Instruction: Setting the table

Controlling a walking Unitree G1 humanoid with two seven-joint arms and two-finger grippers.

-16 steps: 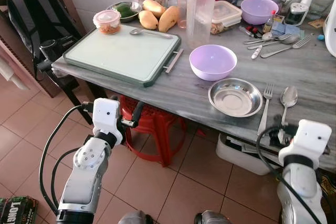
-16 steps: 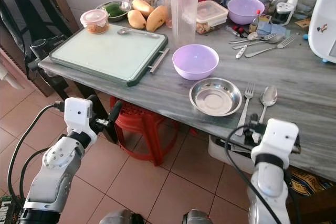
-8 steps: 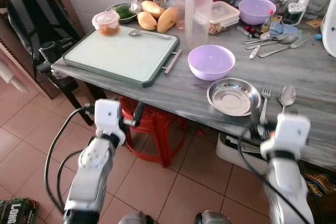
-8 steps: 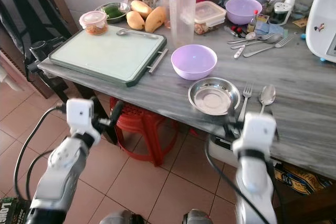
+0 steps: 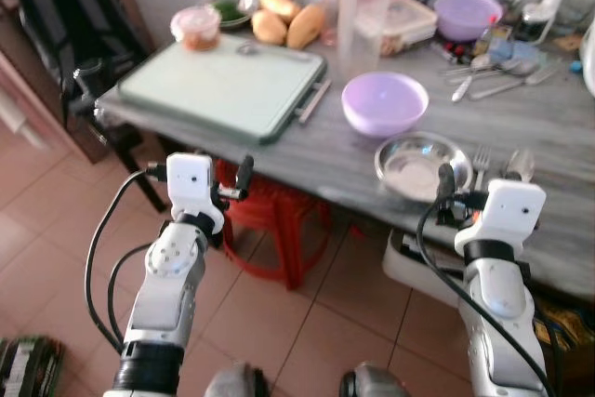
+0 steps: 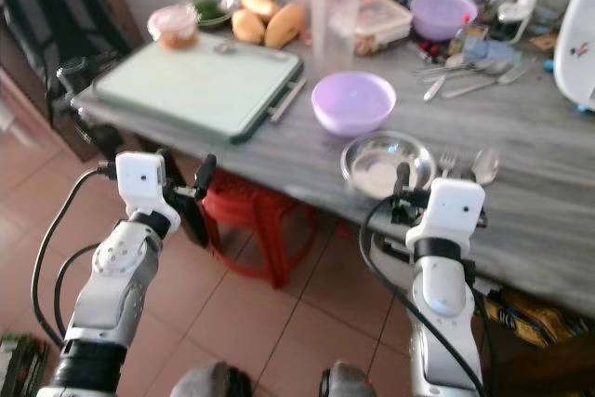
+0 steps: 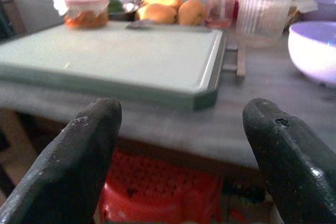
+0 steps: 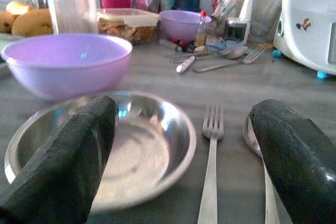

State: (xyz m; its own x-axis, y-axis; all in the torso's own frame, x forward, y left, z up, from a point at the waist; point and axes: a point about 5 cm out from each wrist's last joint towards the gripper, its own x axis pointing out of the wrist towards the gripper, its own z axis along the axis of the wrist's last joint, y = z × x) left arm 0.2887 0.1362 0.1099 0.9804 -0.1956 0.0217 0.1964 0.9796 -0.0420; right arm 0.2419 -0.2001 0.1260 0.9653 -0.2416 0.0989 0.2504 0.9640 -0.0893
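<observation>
Both head views are blurred, so small things at the back of the grey table (image 5: 558,127) are hard to make out. The right gripper (image 8: 181,166) is raised at the table's near edge with its fingers (image 8: 63,166) wide apart, pointing at the steel plate (image 8: 142,150) and the fork (image 8: 210,161) just beside it. The spoon (image 6: 483,166) lies on the far side of the fork, largely hidden behind one finger in the right wrist view. Behind the plate stands a purple bowl (image 5: 384,103). The left gripper (image 7: 184,171) is raised just in front of the table edge, fingers also spread, holding nothing, facing the green cutting board (image 7: 115,59) with a red stool (image 5: 279,216) under the table. On the board's far side sit a small lidded tub (image 5: 195,27) and some mangoes (image 5: 288,20); more cutlery (image 5: 488,76) farther back is a smear.
</observation>
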